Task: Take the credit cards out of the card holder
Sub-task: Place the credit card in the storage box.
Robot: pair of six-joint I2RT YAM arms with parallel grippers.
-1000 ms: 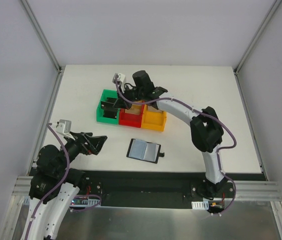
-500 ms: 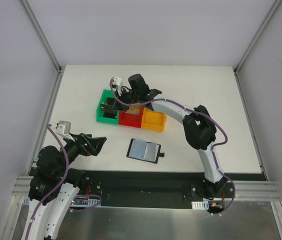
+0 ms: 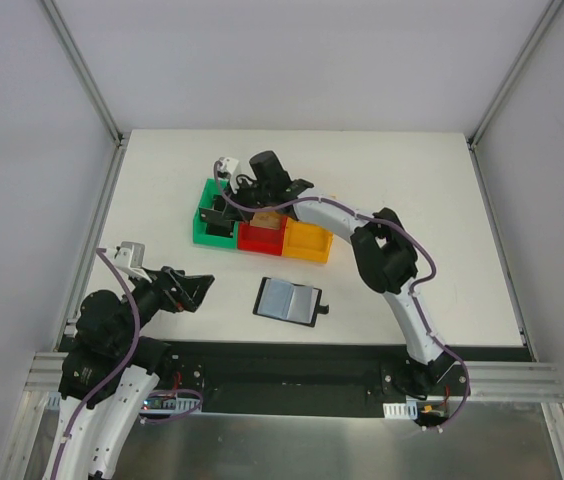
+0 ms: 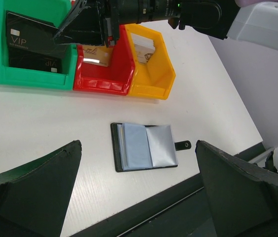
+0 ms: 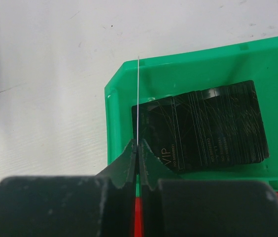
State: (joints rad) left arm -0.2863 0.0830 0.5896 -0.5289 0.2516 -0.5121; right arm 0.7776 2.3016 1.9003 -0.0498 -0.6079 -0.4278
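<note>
The card holder lies open on the white table, its two grey-blue panels facing up. My right gripper is shut on a thin credit card seen edge-on; in the left wrist view it is a black VIP card. It hangs over the left part of the green bin, above black cards lying inside. My left gripper is open and empty, raised at the near left and apart from the holder.
Three bins stand in a row behind the holder: green, red with a tan card, and orange with a pale card. The black table edge runs close below the holder.
My right arm has come down, lowering its gripper and card over the green bin. The left arm has barely moved.
</note>
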